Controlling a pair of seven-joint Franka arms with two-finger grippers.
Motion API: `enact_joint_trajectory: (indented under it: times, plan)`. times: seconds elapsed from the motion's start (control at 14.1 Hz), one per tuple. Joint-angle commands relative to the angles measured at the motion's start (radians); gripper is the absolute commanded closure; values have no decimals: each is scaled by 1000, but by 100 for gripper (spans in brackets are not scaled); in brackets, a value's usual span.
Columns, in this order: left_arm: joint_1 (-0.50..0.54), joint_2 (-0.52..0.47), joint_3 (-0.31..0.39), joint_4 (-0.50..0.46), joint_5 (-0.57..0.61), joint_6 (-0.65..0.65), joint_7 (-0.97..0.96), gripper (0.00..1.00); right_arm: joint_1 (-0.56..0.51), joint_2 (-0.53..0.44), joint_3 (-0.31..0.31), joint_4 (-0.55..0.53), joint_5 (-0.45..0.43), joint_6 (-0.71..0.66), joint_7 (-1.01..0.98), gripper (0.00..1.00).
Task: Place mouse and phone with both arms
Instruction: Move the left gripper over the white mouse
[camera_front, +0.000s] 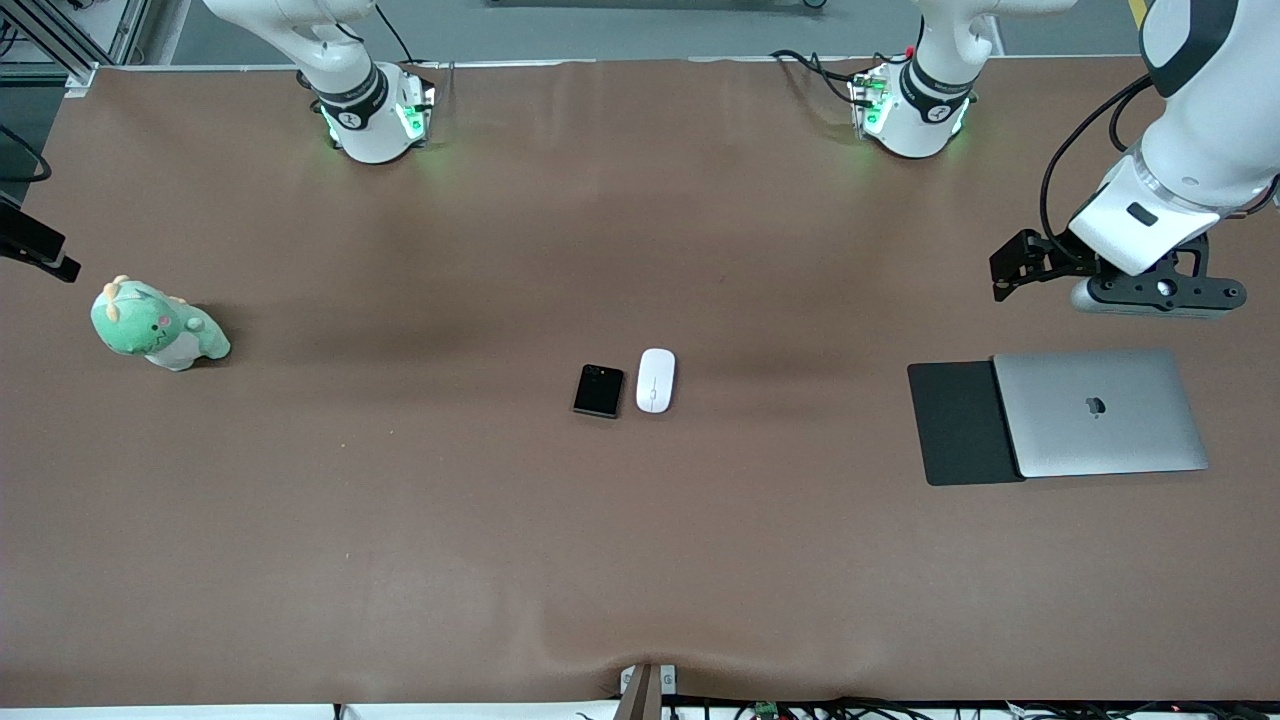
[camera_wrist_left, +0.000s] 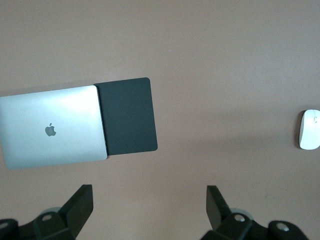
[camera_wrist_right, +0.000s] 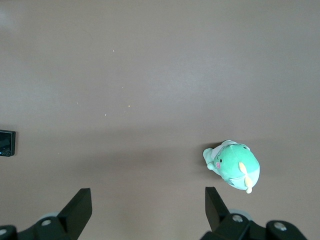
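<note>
The white mouse (camera_front: 655, 380) and the black phone (camera_front: 598, 390) lie side by side at the middle of the brown table, the phone toward the right arm's end. The mouse shows at the edge of the left wrist view (camera_wrist_left: 310, 130), and the phone at the edge of the right wrist view (camera_wrist_right: 6, 143). My left gripper (camera_front: 1160, 293) hangs over the table high above the laptop's far edge; it is open and empty (camera_wrist_left: 149, 200). My right gripper (camera_wrist_right: 148, 202) is open and empty over bare table near the plush; the front view shows only a black part of it (camera_front: 35, 248).
A closed silver laptop (camera_front: 1100, 412) lies partly on a flat black mat (camera_front: 960, 422) at the left arm's end; both show in the left wrist view, laptop (camera_wrist_left: 50, 127) and mat (camera_wrist_left: 127, 116). A green dinosaur plush (camera_front: 155, 325) (camera_wrist_right: 232, 165) sits at the right arm's end.
</note>
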Motion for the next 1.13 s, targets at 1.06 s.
enact_joint_trajectory:
  times: [1.06]
  plan:
    - [-30, 214, -206, 4, -10, 179, -283, 0, -14, 1, 9, -4, 5, 1, -15, 0]
